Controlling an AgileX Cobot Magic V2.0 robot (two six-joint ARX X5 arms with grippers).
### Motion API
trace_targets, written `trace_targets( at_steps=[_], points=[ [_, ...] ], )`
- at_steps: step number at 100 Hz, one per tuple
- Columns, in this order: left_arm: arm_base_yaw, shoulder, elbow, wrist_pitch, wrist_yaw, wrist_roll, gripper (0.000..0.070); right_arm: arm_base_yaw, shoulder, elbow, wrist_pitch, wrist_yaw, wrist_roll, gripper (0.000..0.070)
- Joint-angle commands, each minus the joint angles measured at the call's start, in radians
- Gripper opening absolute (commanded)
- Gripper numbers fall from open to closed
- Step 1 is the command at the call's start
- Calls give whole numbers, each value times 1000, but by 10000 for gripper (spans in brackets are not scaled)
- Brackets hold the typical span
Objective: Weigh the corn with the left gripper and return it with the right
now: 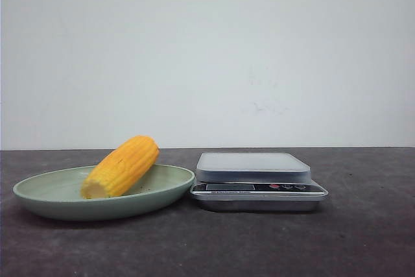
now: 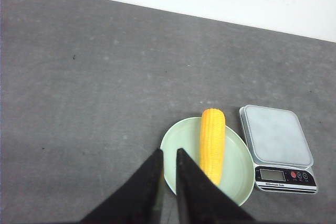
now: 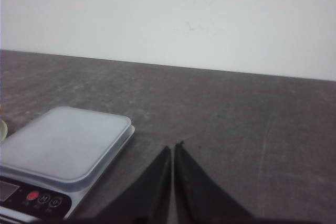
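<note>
On plate (image 1: 39, 200), corn (image 1: 122, 166) lies tilted, scale (image 1: 258, 181) just beside. Left gripper (image 2: 169, 153) above, fingers nearly together, holding nothing; right gripper (image 3: 173, 147) closed, empty (near scale). Risk: round cob rolls or slips from pointed tips during pinch.

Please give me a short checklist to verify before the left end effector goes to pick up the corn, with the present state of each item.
1. Corn lies free on the green plate, nothing on top of it: ok.
2. Platform of the kitchen scale is bare and ready for the corn: ok.
3. Left end effector holds nothing: ok. Its fingers are almost together, so it needs to open first: not ok.
4. Left end effector is away from the corn, above the plate's near rim: ok.
5. Right end effector is shut, empty, and beside the scale, not over it: ok.
6. Scale display shows zero: cannot tell, digits too small.
</note>
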Motion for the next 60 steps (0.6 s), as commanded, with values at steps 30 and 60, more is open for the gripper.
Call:
trace_targets(
  at_steps=[30, 60],
  points=[
    [-6, 5, 18, 3, -5, -3, 0, -21, 1, 0, -157, 22, 11, 4],
    [-6, 5, 18, 3, -5, -3, 0, -46, 1, 0, -141, 19, 11, 4]
  ],
)
